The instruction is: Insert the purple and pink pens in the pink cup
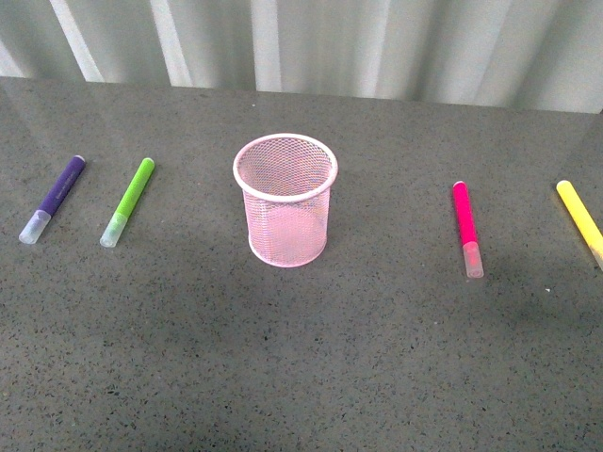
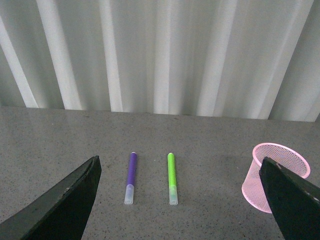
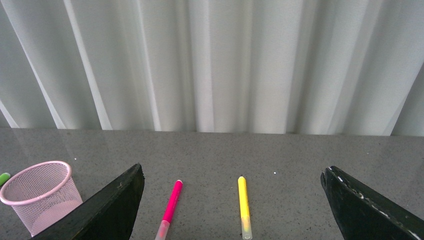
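The pink cup [image 1: 287,226] is standing upright on the table [image 1: 301,367]. The purple pen [image 1: 55,199] is lying well to the cup's left, past the green marker [image 1: 127,201]. The pink pen [image 1: 465,226] is lying to the cup's right, with the yellow marker [image 1: 579,218] farther out. The left fingers [image 2: 70,200] and the right fingers [image 3: 110,210] are hanging spread wide, holding nothing. The pens are looking light, hard and smooth, so they may roll. I think grabbing the coloured middle, not the clear cap, is best.
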